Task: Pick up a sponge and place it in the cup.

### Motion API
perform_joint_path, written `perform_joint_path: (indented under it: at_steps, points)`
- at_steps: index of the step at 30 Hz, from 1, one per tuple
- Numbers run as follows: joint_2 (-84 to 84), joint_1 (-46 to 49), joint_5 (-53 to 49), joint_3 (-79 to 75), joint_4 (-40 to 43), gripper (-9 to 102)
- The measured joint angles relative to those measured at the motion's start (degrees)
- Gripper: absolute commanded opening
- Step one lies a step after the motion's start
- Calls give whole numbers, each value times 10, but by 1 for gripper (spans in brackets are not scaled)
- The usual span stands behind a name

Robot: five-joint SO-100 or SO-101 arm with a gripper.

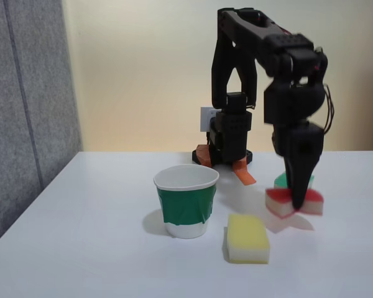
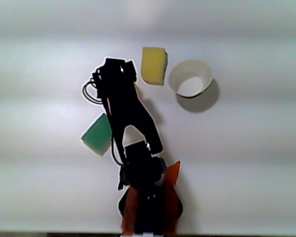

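Yellow sponge (image 1: 247, 238) nearest, cup (image 1: 186, 201) just left of it on the table (image 1: 81, 248).
Behind and to the right in the fixed view, the gripper (image 1: 296, 202) points down, its fingers clamped on the red sponge (image 1: 280, 202); the green sponge (image 1: 283, 182) lies just behind it.

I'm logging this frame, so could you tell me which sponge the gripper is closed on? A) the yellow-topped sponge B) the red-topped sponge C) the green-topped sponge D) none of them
B: in the fixed view the gripper pinches the red-topped sponge, while the yellow-topped sponge lies free beside the cup and the green-topped sponge sits behind.
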Motion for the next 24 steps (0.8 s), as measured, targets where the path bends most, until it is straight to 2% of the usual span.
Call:
perform_joint_path:
  at_steps: [8, 14, 24]
  points:
    - [107, 46, -59, -25, 61, 0]
    - [174, 124, -118, -41, 85, 0]
    - [243, 286, -323, -47, 99, 0]
